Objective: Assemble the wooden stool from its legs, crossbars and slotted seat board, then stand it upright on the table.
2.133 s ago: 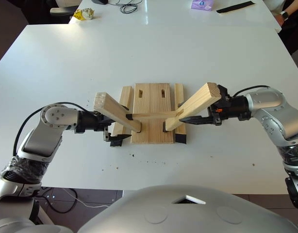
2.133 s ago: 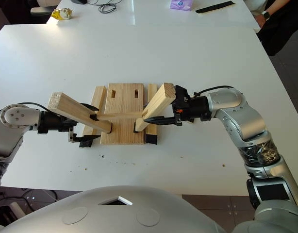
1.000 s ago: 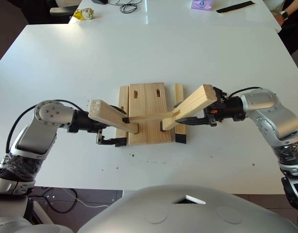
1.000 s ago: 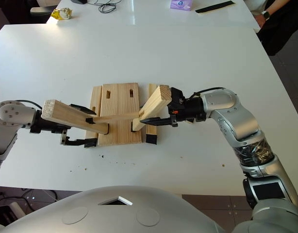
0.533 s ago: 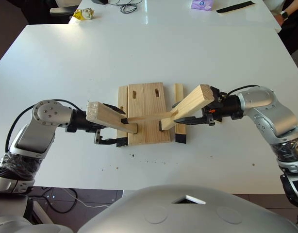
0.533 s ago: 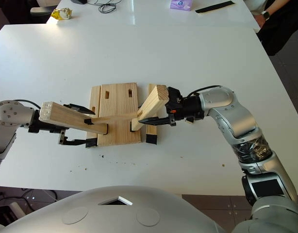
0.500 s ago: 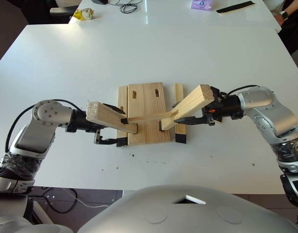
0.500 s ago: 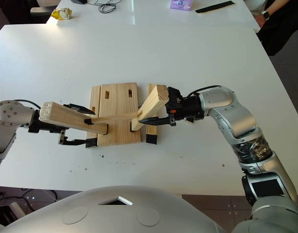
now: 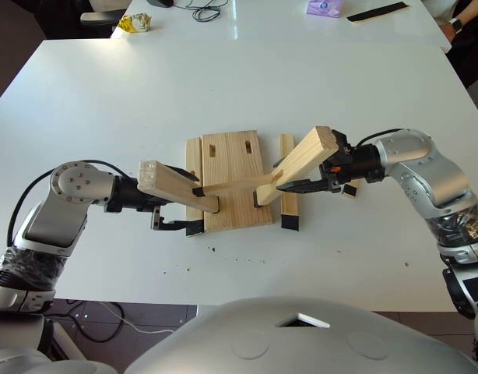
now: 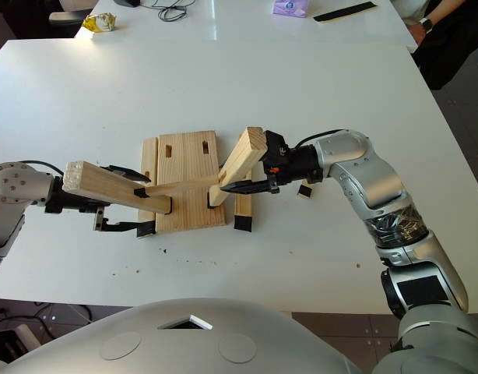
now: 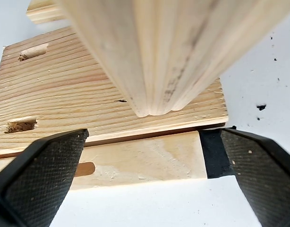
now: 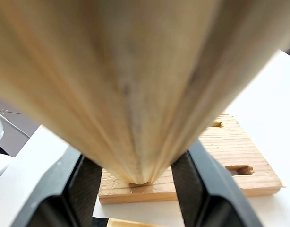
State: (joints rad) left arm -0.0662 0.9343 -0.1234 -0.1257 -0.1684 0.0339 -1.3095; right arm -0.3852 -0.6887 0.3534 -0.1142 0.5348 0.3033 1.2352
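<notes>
The slotted seat board [image 9: 235,175] lies flat mid-table. On it stands a half frame: two thick legs joined by a thin crossbar [image 9: 233,187]. My left gripper [image 9: 194,209] is open around the left leg [image 9: 170,184], whose free end points left; its black fingers [image 11: 36,175] flank that leg [image 11: 168,52]. My right gripper [image 9: 292,176] is shut on the right leg [image 9: 303,159], which slants up to the right and looms large [image 12: 135,71] in the right wrist view. Two more legs lie flat along the board's sides, one left [image 9: 194,160] and one right [image 9: 289,195].
A small block [image 9: 349,189] lies on the table by my right wrist. Dark crumbs [image 9: 239,251] dot the table in front of the board. A yellow wrapper [image 9: 135,22], cables [image 9: 204,9] and a purple packet [image 9: 323,8] sit on the far table.
My right gripper has carried its leg leftward and away, standing it steeper. The small block has come into view behind it. My left gripper drifted left earlier and now holds still.
</notes>
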